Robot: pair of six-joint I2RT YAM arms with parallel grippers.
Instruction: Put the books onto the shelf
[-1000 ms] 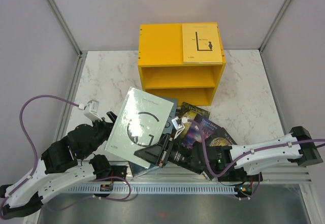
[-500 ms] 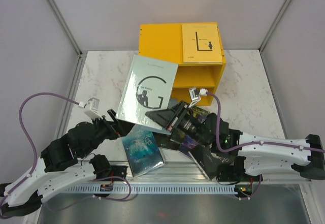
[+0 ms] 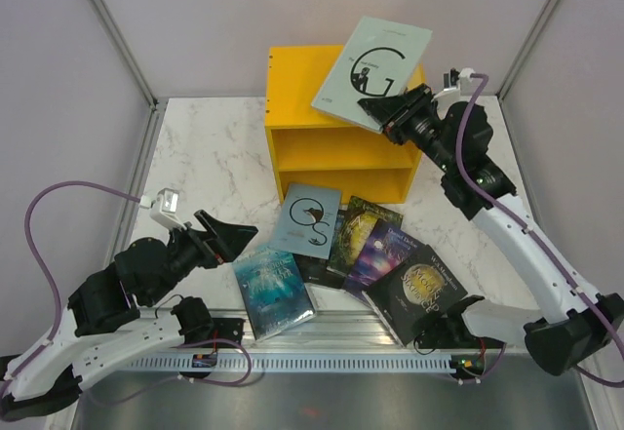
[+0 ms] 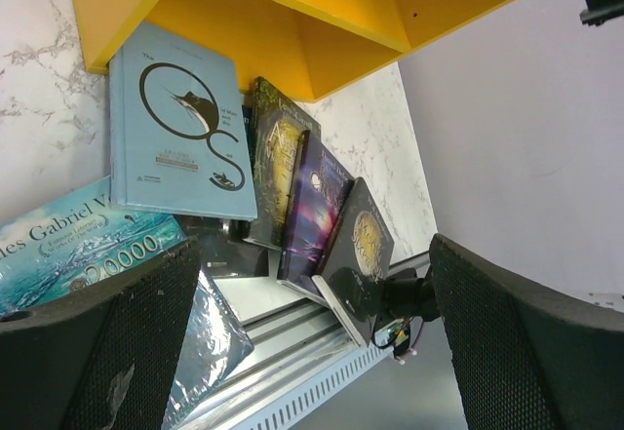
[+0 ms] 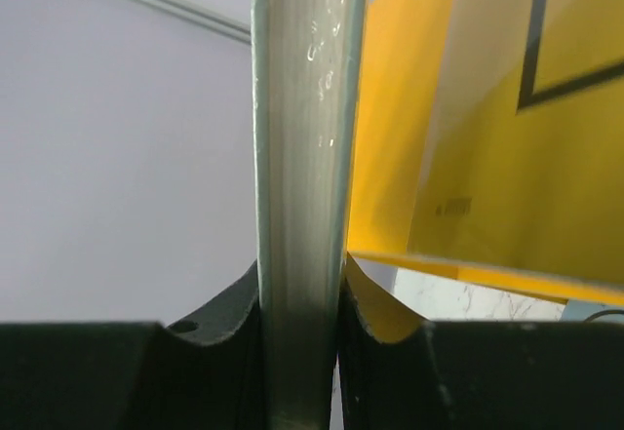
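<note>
Seen from above, my right gripper point(image 3: 378, 110) is raised over the far right of the worktop point(image 3: 205, 147), closed on the lower edge of the grey book point(image 3: 375, 64) with the big "G". That book is tilted in the air above the top of the yellow shelf point(image 3: 292, 84); I cannot tell whether it touches the shelf. My left gripper point(image 3: 222, 235) hangs well above the worktop at the near left, spread wide and holding nothing. Just to its right, six books lie fanned and overlapping in front of the shelf: a pale blue book point(image 3: 307, 217), a black book partly under it, a blue ocean book point(image 3: 275, 292) nearest that gripper, a dark fantasy book point(image 3: 356, 227), a purple galaxy book point(image 3: 380, 253) and a dark gold-lettered book point(image 3: 421, 289). From my left wrist, the left gripper point(image 4: 312, 284) shows its two black fingers point(image 4: 97, 352) far apart at the frame edges, nothing between them. Beyond lie the pale blue book point(image 4: 175, 128), the black book, the ocean book point(image 4: 78, 245), the fantasy book point(image 4: 278, 157), the galaxy book point(image 4: 317, 206) and the gold-lettered book point(image 4: 356, 245), with the shelf point(image 4: 322, 11) behind. From my right wrist, the right gripper point(image 5: 300, 293) pinches the grey book point(image 5: 302, 157) edge-on, one finger on each cover. Right of it is a yellow book point(image 5: 517, 157) lying on the shelf point(image 5: 390, 108).
</note>
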